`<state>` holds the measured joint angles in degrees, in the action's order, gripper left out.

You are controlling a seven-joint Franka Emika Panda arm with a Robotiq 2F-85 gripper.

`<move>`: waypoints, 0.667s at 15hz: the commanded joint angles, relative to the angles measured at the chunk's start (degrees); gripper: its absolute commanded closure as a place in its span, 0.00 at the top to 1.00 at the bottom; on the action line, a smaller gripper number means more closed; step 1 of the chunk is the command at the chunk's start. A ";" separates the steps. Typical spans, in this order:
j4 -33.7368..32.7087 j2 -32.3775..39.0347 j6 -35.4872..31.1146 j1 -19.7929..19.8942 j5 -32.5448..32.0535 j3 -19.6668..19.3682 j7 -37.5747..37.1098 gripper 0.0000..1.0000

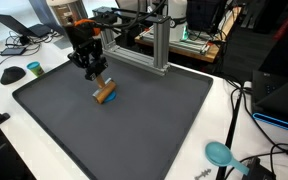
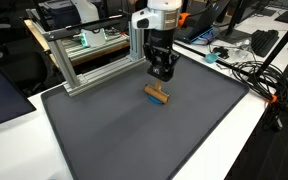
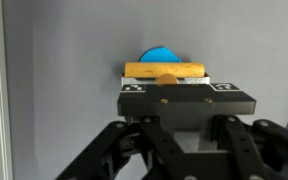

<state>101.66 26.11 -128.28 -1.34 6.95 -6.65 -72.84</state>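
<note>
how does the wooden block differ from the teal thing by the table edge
The wooden block is tan and elongated; the teal object has a rounded head. The wooden block is above the dark mat in the gripper; the teal object lies off the mat on the white table. Only the wooden block is held.

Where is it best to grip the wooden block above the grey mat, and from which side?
Probably grip the wooden block by its upright handle, from straight above: it is held above the mat, long and slim, with a blue piece at one long edge.
</note>
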 commanded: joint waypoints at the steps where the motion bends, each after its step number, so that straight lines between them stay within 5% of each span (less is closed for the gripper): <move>1: 1.60 2.58 -1.75 1.05 3.17 1.87 2.58 0.22; 10: 1.46 2.75 -0.55 1.88 5.77 2.37 5.82 0.22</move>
<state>101.73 26.11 -127.95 -0.30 9.67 -5.95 -69.03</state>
